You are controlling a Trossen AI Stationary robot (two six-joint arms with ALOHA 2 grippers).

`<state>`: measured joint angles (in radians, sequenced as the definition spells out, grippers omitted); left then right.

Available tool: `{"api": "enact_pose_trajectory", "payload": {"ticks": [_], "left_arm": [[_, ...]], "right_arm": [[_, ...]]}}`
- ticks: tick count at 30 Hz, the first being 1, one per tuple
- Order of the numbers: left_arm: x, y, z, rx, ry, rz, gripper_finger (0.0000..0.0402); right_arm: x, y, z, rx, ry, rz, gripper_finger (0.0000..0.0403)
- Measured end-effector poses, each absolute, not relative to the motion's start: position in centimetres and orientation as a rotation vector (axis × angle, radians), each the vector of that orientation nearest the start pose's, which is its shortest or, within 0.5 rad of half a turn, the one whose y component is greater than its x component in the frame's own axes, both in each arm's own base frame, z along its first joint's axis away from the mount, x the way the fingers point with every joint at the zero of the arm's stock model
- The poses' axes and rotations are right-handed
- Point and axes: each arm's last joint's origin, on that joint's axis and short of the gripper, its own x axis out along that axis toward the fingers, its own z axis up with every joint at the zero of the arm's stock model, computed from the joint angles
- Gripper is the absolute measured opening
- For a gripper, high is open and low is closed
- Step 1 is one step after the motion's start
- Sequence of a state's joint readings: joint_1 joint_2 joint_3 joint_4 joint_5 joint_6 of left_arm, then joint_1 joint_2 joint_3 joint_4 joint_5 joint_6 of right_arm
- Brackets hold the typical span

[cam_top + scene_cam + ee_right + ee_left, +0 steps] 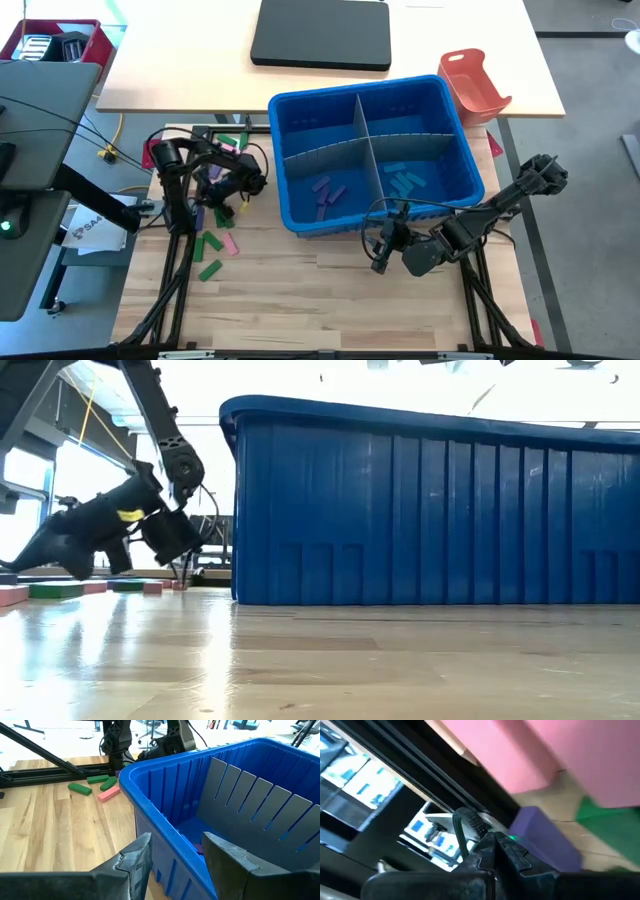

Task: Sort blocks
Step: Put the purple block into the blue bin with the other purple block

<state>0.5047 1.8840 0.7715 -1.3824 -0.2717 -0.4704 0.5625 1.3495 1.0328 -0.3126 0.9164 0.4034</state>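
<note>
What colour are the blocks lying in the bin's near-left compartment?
Purple: several small flat purple blocks inside the big blue plastic divided bin, clearest in the high view.

Left arm reaches in from the counter's left side, elbow bent, wrist pitched moderately down. Left gripper [225,208] sits low, almost at the counter surface, fingers [512,852] closed tight together (from the level view the whole hand slopes nose-down).

Right arm comes in from the right edge, stretched high and nearly flat, forearm pointing left. Right gripper [381,250] hangs well above the counter, fingers [137,852] parted with a clear gap between them, nothing in it.
</note>
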Motion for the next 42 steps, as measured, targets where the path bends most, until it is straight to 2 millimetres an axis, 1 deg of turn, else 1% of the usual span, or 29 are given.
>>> {"api": "enact_pose_trajectory", "payload": {"ticks": [3,6,10,13,16,18,23,26,31,34,37,42], "left_arm": [[15.4,9.3,9.8,-0.416,2.452,0.863,0.0001],[15.4,9.2,9.7,-0.391,2.455,0.841,0.0000],[16.1,9.1,9.8,-0.340,2.431,0.832,0.0000],[17.0,9.4,10.0,-0.279,2.381,0.850,0.0000],[17.5,9.5,10.0,-0.265,2.353,0.833,0.0000],[17.6,9.5,9.8,-0.275,2.338,0.812,0.0000],[17.2,9.3,9.4,-0.338,2.341,0.768,0.0000],[16.5,9.0,9.1,-0.346,2.369,0.787,0.0000],[15.7,8.4,8.7,-0.397,2.390,0.769,0.0000],[15.7,8.1,8.7,-0.422,2.395,0.761,0.0000],[16.1,7.5,8.9,-0.488,2.402,0.726,0.0000],[16.6,6.3,8.9,-0.575,2.407,0.674,0.0000]], "right_arm": [[25.1,13.1,29.2,-0.035,0.386,-0.425,0.0169],[25.1,13.1,29.2,-0.044,0.388,-0.424,0.0169],[25.1,13.1,29.2,-0.043,0.387,-0.424,0.0169],[25.2,13.1,29.2,-0.043,0.387,-0.426,0.0169],[25.2,13.1,29.2,-0.043,0.387,-0.426,0.0169],[25.2,13.1,29.2,-0.040,0.386,-0.426,0.0169],[25.2,13.1,29.2,-0.023,0.386,-0.422,0.0169],[25.2,13.1,29.1,-0.023,0.386,-0.422,0.0169],[25.2,13.1,29.1,-0.030,0.388,-0.421,0.0169],[25.2,13.1,29.1,-0.030,0.388,-0.421,0.0169],[25.2,13.1,29.1,-0.030,0.388,-0.421,0.0169],[25.2,13.1,29.1,-0.030,0.388,-0.421,0.0169]]}}
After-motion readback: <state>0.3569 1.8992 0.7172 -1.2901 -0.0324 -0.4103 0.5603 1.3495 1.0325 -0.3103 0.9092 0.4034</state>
